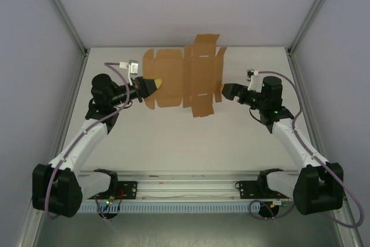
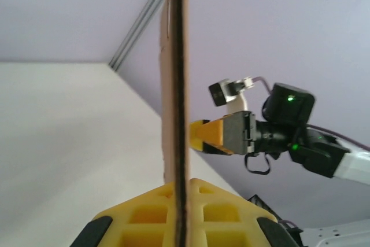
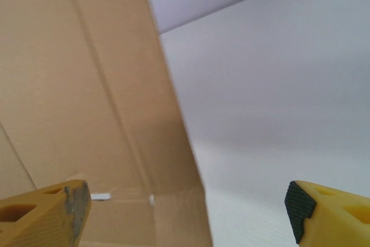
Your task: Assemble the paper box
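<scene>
Left claw [image 1: 156, 84] clamped shut on left edge of flat cardboard sheet [image 1: 185, 79]; right claw [image 1: 224, 89] wide open, gripping nothing, at sheet's right edge.

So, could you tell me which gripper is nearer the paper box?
Left. The left gripper is shut on the paper box at its left edge; the right gripper stands open at its right edge, not gripping.

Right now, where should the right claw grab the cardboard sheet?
Grab the paper box by its thin right edge, coming from the right, one finger on each face. It is a flat sheet, the left gripper already pinches its left edge, and the open right gripper faces the free edge.
</scene>
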You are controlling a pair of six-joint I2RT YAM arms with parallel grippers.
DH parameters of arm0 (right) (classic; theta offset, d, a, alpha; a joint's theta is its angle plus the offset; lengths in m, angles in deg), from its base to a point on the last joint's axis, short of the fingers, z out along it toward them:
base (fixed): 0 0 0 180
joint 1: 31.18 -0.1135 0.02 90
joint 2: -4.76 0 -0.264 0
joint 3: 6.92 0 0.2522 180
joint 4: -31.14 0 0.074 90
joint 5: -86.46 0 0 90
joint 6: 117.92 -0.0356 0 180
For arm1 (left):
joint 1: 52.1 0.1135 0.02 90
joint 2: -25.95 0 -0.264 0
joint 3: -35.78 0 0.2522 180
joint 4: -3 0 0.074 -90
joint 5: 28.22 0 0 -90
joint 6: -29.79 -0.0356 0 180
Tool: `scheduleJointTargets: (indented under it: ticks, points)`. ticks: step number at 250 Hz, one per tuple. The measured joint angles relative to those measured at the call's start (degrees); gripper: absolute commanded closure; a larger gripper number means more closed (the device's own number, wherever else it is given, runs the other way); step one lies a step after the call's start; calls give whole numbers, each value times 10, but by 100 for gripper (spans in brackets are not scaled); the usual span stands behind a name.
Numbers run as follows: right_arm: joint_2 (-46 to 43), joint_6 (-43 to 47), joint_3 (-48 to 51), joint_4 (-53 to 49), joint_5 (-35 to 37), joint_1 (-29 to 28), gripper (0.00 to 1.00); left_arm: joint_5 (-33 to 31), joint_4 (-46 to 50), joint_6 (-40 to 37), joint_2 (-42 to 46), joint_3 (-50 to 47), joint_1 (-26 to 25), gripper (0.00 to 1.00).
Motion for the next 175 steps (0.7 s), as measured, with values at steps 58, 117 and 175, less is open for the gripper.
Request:
scheduleJointTargets:
  ticks: [58, 117, 175]
  points:
    - [-14, -24, 7, 70, -73, 0, 21, 15, -67, 51, 59, -23, 0, 100]
    - [-3, -51, -6, 137, -132, 0, 41, 15, -71, 56, 83, -24, 0, 100]
    - [8, -68, -15, 174, -161, 2, 71, 9, -61, 53, 83, -26, -1, 100]
